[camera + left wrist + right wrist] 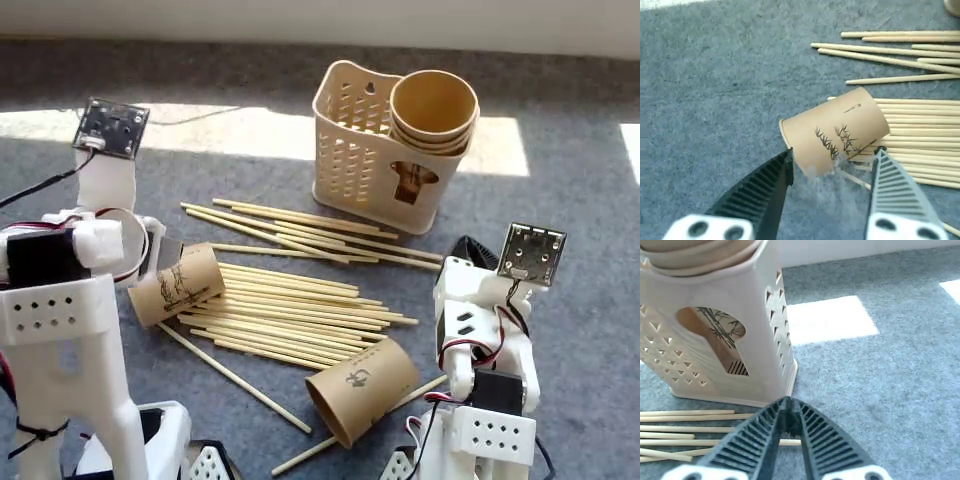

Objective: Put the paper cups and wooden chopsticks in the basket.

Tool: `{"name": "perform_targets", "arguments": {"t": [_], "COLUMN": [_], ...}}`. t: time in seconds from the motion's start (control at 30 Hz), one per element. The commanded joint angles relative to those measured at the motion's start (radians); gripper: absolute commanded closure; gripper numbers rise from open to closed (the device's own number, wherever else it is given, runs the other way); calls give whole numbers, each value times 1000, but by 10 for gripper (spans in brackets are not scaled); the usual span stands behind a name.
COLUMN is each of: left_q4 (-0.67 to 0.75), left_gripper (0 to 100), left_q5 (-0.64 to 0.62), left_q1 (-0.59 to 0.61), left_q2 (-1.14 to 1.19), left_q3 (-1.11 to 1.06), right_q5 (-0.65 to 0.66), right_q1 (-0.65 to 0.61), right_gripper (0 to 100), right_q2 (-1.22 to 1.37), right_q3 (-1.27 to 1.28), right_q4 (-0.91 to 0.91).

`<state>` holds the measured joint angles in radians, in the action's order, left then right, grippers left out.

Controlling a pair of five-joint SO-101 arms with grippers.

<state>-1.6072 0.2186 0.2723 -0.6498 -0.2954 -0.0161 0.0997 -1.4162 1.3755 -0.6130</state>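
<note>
Left pincer (834, 151) spread wide at a fallen paper cup (835, 130), right pincer (788, 407) closed beside the basket (715, 365)

The left pincer's jaws stand well apart, one tip at each end of the paper cup, which lies on its side on the grey tabletop (560, 210) against the loose heap of wooden chopsticks (290, 310); the jaws grip nothing. The right pincer's jaws are pressed together with nothing between them, well above the tabletop just in front of the basket's corner, above a few chopstick ends. A second cup (362, 388) lies on its side at the near edge of the heap, resting across a stray chopstick. The basket stands upright behind the chopsticks, with stacked cups (433, 108) nested in its end compartment
</note>
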Motion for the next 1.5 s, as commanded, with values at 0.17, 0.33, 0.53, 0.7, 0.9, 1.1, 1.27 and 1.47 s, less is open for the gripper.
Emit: {"name": "perform_targets", "arguments": {"t": [0.17, 0.33, 0.53, 0.7, 0.9, 1.1, 1.27, 1.47], "left_q4": [-2, 81, 181, 321, 404, 420, 466, 476], "left_gripper": [751, 751, 751, 751, 752, 751, 755, 755], "left_q5": [175, 226, 315, 313, 305, 203, 173, 114], "left_q1": [163, 203, 196, 191, 65, -79, -147, -188], "left_q2": [-22, -22, -28, -22, -28, -30, -30, -30], "left_q3": [-136, -263, -403, -469, -549, -542, -542, -495], "right_q5": [3, 3, 3, 3, 3, 3, 3, 3], "right_q1": [7, 7, 7, 7, 7, 7, 7, 7], "right_gripper": [989, 989, 989, 989, 989, 989, 989, 989], "right_q2": [-8, -8, -8, -8, -8, -8, -8, -8], "right_q3": [-5, -5, -5, -5, -4, -4, -4, -4], "right_q4": [30, 30, 30, 30, 30, 30, 30, 30]}}
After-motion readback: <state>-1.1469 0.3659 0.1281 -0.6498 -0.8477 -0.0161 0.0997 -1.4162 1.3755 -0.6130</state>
